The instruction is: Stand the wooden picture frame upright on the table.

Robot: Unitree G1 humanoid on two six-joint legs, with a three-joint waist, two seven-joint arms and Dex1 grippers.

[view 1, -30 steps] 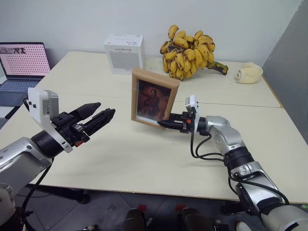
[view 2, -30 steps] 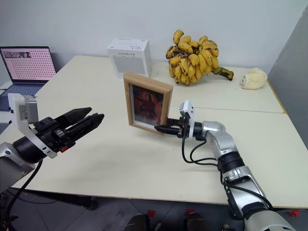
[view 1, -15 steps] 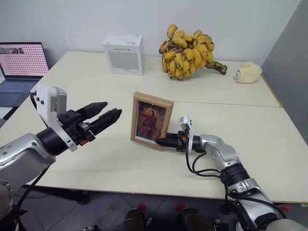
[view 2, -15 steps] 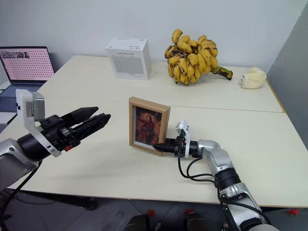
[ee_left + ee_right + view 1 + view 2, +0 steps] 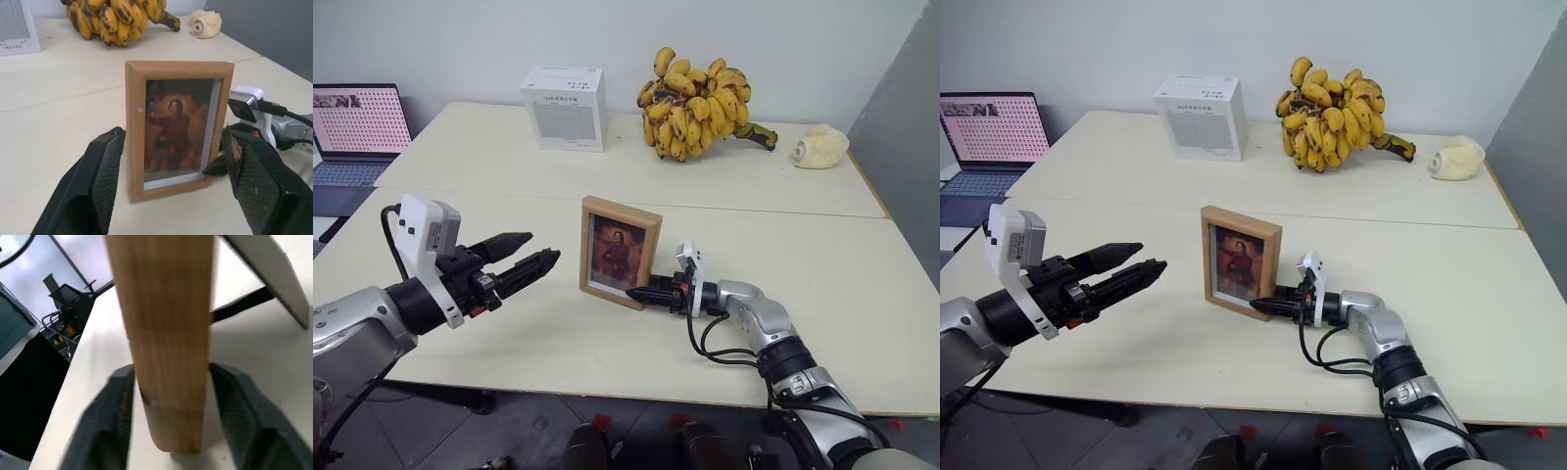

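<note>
The frame (image 5: 620,252) stands upright on the tabletop (image 5: 862,284), right fingers (image 5: 110,423) parted astride its lower corner, left fingers (image 5: 100,169) spread wide nearby.

wooden picture frame (image 5: 1241,261) upright on table (image 5: 1489,284), right end effector (image 5: 1264,305) at its corner

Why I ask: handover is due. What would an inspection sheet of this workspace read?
Surface: table, cream, seam across.
Job's things: frame upright on the table, picture facing the robot.
Clutter: box, bananas, pale lump, all at the far side.
Grippers: left claw open, apart from the frame; right claw at the frame's lower edge.
Cables: black loops by the right arm.
Surroundings: laptop left of the table, grey panel right.
</note>
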